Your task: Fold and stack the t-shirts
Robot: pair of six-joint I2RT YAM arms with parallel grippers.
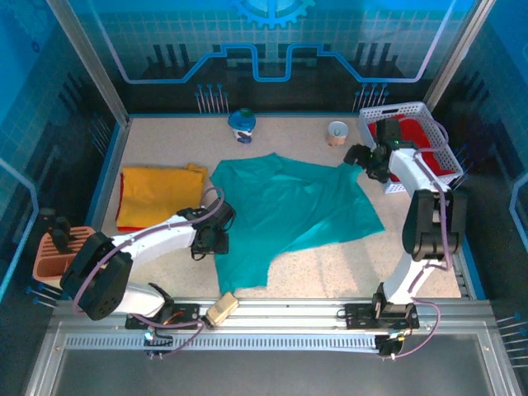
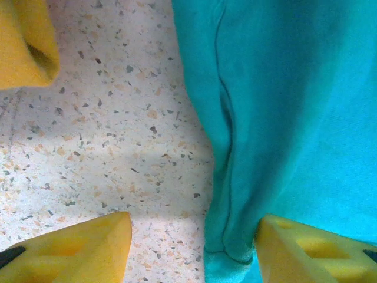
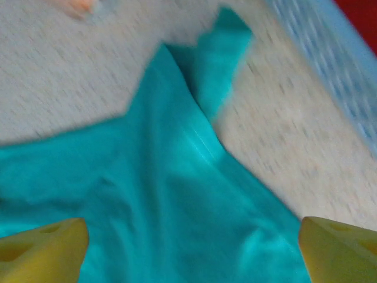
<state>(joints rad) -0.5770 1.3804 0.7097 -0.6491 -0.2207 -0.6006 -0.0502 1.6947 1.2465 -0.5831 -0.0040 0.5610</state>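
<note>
The teal-green t-shirt point(image 1: 289, 210) lies spread and rumpled across the middle of the table. A folded yellow t-shirt point(image 1: 157, 196) rests to its left, and the red t-shirt point(image 1: 421, 148) sits inside the white basket point(image 1: 404, 111). My left gripper point(image 1: 216, 239) is low at the teal shirt's left edge and is open. In the left wrist view its gripper point(image 2: 194, 253) straddles the teal hem point(image 2: 235, 224), with the yellow t-shirt point(image 2: 23, 41) at the top left. My right gripper point(image 1: 363, 161) hovers open over the shirt's far right sleeve. In the right wrist view the gripper point(image 3: 191, 253) is above teal cloth point(image 3: 177, 194).
A blue-and-white object point(image 1: 242, 125) and a small cup point(image 1: 337, 132) stand at the back. An orange rack point(image 1: 58, 247) sits off the table's left edge, and a small tan item point(image 1: 221, 309) lies on the front rail. The basket wall point(image 3: 330, 65) is close on the right.
</note>
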